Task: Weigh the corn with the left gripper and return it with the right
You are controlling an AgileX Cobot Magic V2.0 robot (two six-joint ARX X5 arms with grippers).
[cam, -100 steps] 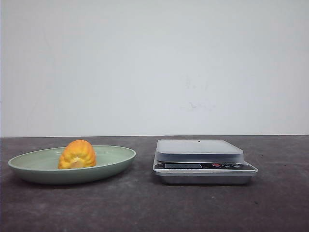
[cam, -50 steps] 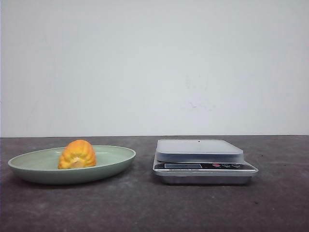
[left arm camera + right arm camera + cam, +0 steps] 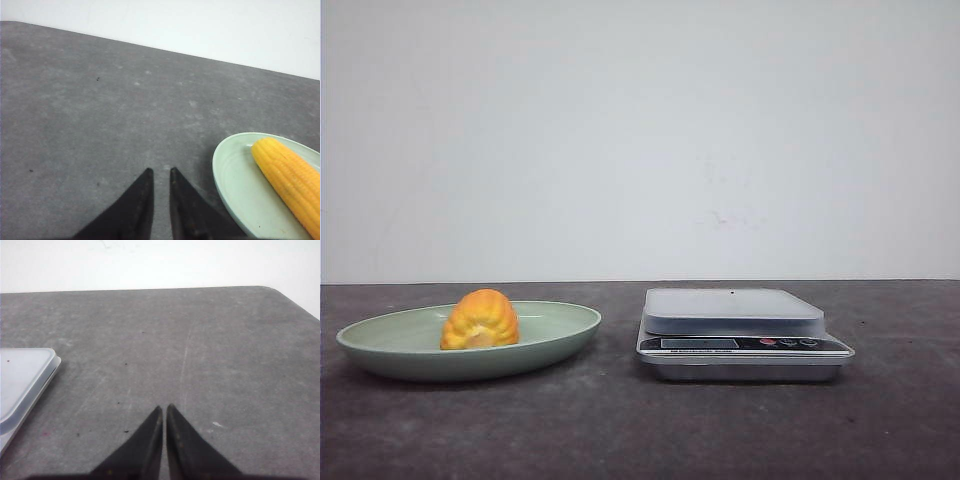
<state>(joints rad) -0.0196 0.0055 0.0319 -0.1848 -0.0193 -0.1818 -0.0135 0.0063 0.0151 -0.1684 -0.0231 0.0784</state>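
1. You have one green plate [image 3: 560, 330] on the left.
2. One corn [image 3: 480, 320] lies on it.
3. One scale [image 3: 740, 345] sits right (bare top).
4. Left gripper [image 3: 160, 173] is nearly closed, holding nothing.
5. Right gripper [image 3: 164, 408] is pinched together, holding nothing.

Plain white wall [image 3: 640, 140] behind, unmarked but for faint scuffs at about 3 o'clock of its centre. Dark grey, mottled tabletop [image 3: 620, 420] below, meeting the wall in a straight horizontal line. Scratched and speckled with pale flecks up close; rounded at the far corners. Even, soft lighting, faint shadows.
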